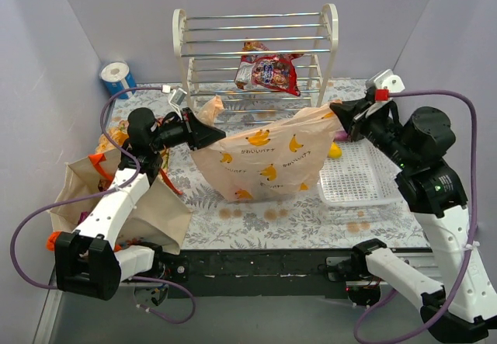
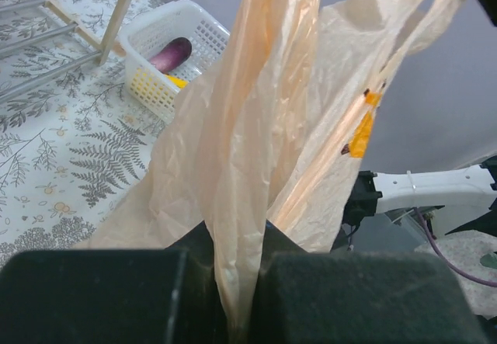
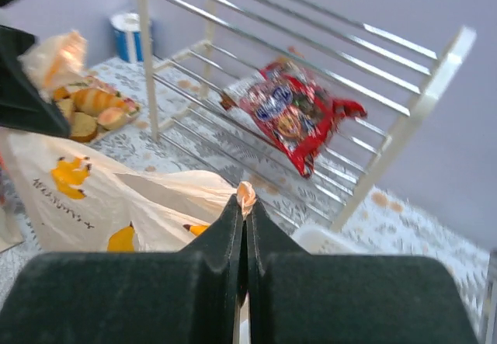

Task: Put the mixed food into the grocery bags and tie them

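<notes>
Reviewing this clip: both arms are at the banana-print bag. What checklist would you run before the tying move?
1. Left pincer shut on plastic bag: ok.
2. Right pincer shut on the bag's other end: ok.
3. Bag stretched between both arms: ok.
4. All food bagged: not ok; a red snack packet lies on the rack.
5. What the bag holds: cannot tell.

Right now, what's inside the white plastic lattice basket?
A long purple eggplant and a small yellow item lie in the white lattice basket. The translucent peach plastic bag hides part of that end.
</notes>
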Available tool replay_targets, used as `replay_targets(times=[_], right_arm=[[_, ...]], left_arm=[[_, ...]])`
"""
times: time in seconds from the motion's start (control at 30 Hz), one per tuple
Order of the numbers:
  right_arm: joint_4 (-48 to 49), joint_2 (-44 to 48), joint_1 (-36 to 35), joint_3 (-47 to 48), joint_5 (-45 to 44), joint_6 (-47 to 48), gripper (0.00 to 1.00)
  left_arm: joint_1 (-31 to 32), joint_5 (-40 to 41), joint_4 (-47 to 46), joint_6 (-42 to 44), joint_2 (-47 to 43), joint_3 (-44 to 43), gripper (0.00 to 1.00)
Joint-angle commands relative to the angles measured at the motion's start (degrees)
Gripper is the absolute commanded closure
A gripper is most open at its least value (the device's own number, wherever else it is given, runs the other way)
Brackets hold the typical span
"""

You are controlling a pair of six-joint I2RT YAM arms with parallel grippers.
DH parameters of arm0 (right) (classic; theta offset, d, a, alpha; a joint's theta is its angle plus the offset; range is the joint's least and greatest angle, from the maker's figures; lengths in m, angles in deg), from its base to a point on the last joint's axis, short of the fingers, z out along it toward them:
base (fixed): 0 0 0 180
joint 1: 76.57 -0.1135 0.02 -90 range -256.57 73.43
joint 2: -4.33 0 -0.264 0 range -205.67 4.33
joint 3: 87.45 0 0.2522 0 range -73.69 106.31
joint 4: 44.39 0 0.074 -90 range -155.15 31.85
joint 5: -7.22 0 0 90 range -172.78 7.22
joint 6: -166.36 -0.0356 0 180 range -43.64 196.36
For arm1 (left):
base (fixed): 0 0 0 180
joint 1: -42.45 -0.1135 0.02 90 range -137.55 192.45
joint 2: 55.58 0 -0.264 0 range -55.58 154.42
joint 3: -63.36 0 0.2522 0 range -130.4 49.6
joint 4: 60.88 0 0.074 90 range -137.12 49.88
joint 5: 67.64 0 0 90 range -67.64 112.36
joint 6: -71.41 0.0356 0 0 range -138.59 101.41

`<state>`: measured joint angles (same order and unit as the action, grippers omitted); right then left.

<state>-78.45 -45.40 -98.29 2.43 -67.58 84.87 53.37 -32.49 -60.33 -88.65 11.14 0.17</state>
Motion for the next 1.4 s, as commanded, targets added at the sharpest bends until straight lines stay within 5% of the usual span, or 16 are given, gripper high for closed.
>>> replay_targets(times=[0.0,0.3,0.8,1.1,1.37], right_arm=[[-5.01,-2.03,0.80,-4.73,-17.39,-6.05,0.99],[-1.68,0.96,0.71,-17.93,-9.85,-9.39,0.99],[9.74,-1.06,-2.98,-17.41,11.86,-0.70,0.99],[11.50,-5.98,-9.66,-16.35,14.42,0.54,0.99],[17.21,-9.32,-11.15,-15.91,13.19,-5.17,0.99]], left_arm=[[-1.69,-1.13,-2.52,-3.59,0.17,1.53,1.00],[0.85,-2.20,0.37,-0.36,3.94,1.09,1.00],[14.56,0.80,12.49,9.41,13.78,-13.05,1.00],[22.47,4.40,31.12,19.34,25.21,-26.50,1.00],[24.50,0.72,30.09,22.95,23.99,-25.81,0.98]])
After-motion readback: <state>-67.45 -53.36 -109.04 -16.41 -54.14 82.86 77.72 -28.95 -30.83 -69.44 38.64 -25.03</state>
